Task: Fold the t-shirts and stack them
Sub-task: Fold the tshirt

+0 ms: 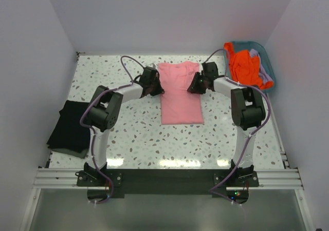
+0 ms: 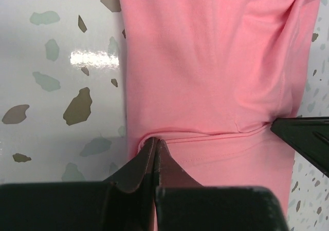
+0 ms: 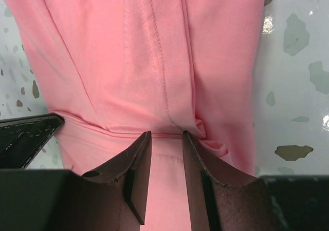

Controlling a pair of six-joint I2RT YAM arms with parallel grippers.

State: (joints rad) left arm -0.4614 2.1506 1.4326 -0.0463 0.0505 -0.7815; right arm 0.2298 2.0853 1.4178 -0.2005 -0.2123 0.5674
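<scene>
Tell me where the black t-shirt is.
In the top view, the black t-shirt lies on the table, far left, beside the left arm, well apart from the pink t-shirt.

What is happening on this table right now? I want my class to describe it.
Two robot arms are working on a pink t-shirt lying flat mid-table. The left gripper is pinched shut on one side edge. The right gripper sits at the opposite edge with its fingers slightly apart, so its grip is unclear. A black t-shirt lies folded at the table's left. An orange t-shirt and a lavender t-shirt sit in the basket.
</scene>
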